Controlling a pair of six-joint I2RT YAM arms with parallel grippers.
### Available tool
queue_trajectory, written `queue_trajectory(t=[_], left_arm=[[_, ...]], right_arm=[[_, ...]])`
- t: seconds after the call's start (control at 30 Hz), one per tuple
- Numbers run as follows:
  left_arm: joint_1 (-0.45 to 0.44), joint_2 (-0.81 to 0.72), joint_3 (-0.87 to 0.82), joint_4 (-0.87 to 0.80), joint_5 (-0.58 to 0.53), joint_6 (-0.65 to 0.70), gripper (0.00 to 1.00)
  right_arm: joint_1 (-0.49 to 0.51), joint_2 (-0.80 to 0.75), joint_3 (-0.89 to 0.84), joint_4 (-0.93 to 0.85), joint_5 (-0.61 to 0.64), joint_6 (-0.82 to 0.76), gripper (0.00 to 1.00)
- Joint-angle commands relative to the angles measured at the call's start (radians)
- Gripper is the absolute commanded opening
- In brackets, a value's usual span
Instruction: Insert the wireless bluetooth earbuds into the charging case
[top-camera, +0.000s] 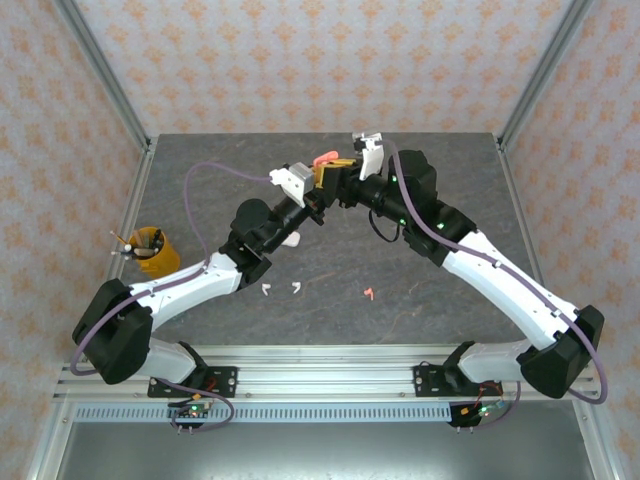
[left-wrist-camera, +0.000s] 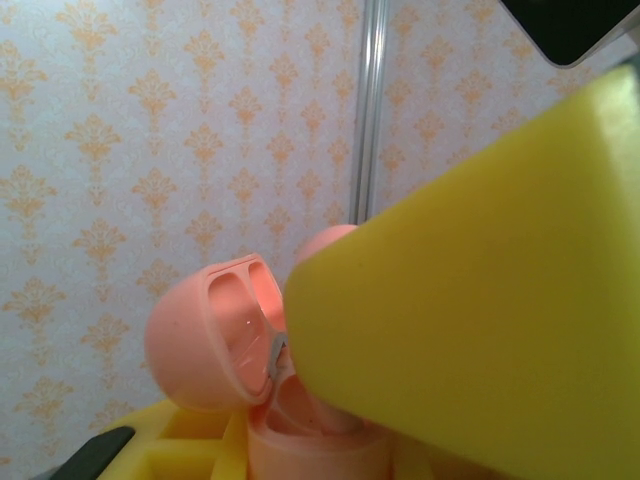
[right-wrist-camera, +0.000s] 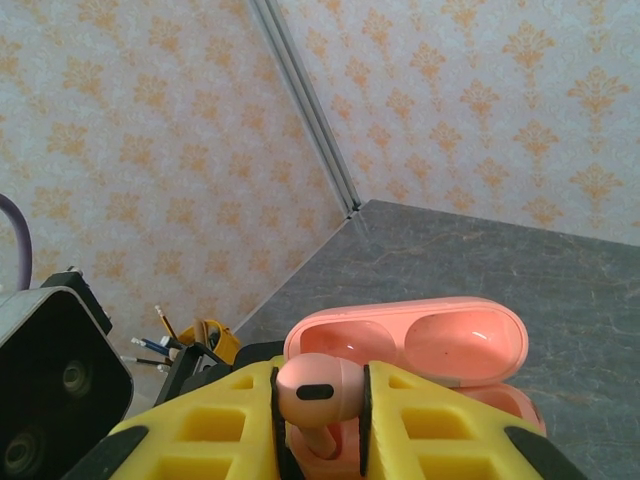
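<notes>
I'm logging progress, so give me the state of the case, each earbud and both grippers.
Pink case: lid open, gripped at its base.
Left gripper: shut on pink case.
Right gripper: shut on held earbud.
Held earbud: pink, stem down, near the case.
Loose pink earbud: lying on table.
White earbuds: both lying on table.

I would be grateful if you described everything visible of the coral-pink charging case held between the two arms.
The coral-pink rounded plastic charging case is glossy and open. Its lid is tipped back to show two hollow recesses, and a small metal hinge joins lid and base. The base is clamped between the yellow padded fingers of the left hand. The right hand, gripping a coral-pink stemmed earbud, hovers right at the opening, and one of its yellow fingers hides part of the base.
</notes>
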Motion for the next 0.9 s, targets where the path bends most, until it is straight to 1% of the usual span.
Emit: queue_trajectory(t=[0.0, 0.3, 0.47, 0.67, 0.87], left_arm=[[-0.004, -0.005, 0.062, 0.058, 0.012, 0.007, 0.00], [-0.004, -0.010, 0.049, 0.059, 0.012, 0.006, 0.00], [-0.004, -0.018, 0.038, 0.060, 0.007, 0.006, 0.00], [-0.004, -0.027, 0.030, 0.062, 0.006, 0.008, 0.00], [-0.004, -0.027, 0.024, 0.064, 0.008, 0.004, 0.00]], right_arm=[[0.027, 0.017, -0.012, -0.127, -0.108, -0.008, 0.25], [0.025, 0.001, -0.030, -0.129, -0.023, 0.014, 0.36], [0.022, -0.001, -0.026, -0.121, 0.018, 0.028, 0.40], [0.011, -0.003, -0.021, -0.115, 0.051, 0.051, 0.43], [-0.002, -0.005, -0.008, -0.109, 0.082, 0.094, 0.55]])
